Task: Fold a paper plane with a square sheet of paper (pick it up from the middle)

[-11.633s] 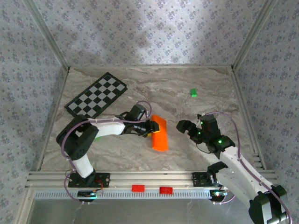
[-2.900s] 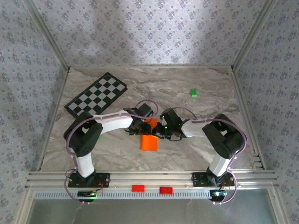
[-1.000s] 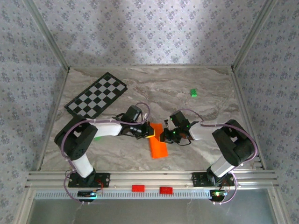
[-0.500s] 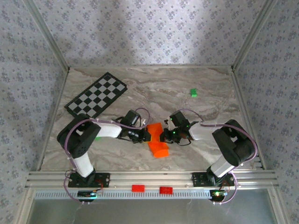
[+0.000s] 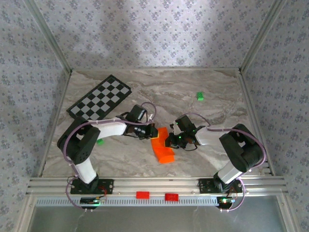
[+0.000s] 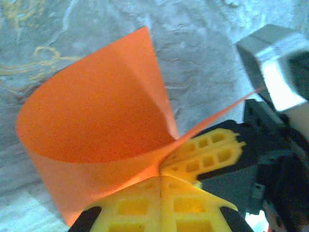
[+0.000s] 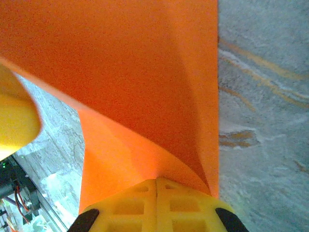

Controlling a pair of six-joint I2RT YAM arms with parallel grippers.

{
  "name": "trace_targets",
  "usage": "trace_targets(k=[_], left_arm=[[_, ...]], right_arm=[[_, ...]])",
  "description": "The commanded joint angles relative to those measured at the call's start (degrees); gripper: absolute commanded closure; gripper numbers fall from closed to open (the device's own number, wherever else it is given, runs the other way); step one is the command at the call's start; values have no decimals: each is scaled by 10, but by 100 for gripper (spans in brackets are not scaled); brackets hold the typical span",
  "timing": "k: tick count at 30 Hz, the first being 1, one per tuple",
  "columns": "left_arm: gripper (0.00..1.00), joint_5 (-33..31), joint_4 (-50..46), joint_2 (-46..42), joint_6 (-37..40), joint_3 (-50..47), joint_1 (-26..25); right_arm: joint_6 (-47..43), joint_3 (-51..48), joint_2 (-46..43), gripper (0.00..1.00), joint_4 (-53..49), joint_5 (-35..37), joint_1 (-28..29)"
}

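A checkered board (image 5: 100,104) lay at the far left of the marble table (image 5: 164,87) as the left gripper (image 5: 150,132) clamped shut on one edge of the square sheet of paper (image 5: 162,148), which was curled into a loose loop near the table's middle. The right gripper (image 5: 170,140), meeting it from the right, pinched the sheet too, jaws closed. A small green block (image 5: 199,96) sat far right.
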Motion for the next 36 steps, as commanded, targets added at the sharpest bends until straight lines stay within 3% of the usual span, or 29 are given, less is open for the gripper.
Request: trace_targets(k=[1, 8, 22, 36], left_arm=[[100, 7, 11, 22, 11, -26, 9], [100, -3, 67, 49, 4, -76, 34], [100, 39, 46, 20, -4, -11, 40], [100, -23, 53, 79, -5, -28, 69]], right_arm=[[6, -28, 27, 100, -97, 82, 3], [9, -30, 30, 100, -92, 83, 6], [9, -29, 33, 100, -92, 83, 8], [9, -37, 30, 100, -90, 84, 8]])
